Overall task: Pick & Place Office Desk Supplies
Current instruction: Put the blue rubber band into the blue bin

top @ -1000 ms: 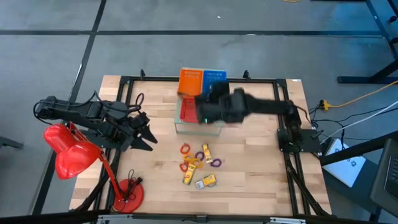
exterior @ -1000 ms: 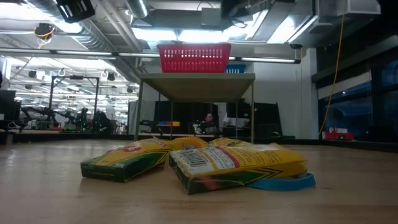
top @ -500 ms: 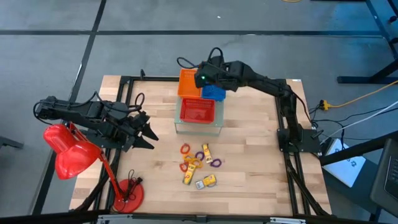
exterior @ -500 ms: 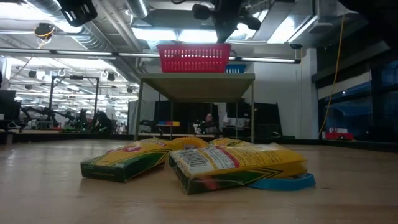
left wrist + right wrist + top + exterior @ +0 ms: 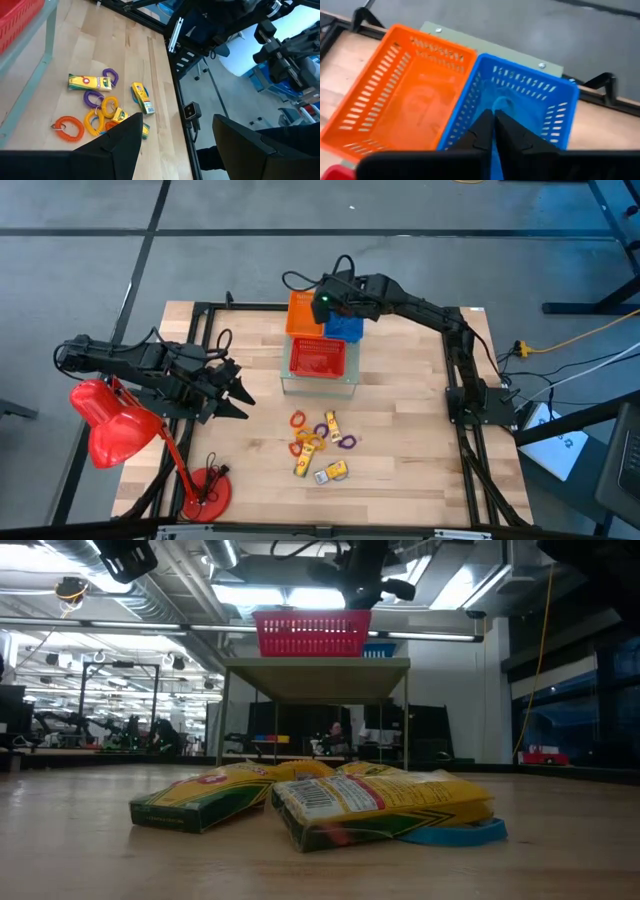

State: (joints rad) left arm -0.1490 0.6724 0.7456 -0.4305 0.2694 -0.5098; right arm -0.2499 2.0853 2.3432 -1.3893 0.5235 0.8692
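Three baskets (image 5: 318, 330), four crayon boxes (image 5: 141, 98), five coil loops (image 5: 93, 98).

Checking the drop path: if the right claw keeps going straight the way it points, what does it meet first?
Probably the blue basket. In the right wrist view the right claw, fingers together, points into it beside the orange basket. A blue loop may lie there; depth is unclear.

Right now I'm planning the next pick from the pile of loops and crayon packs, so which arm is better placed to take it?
Probably the left. The left gripper is open beside the supplies pile; the right gripper is shut over the blue basket, farther away.
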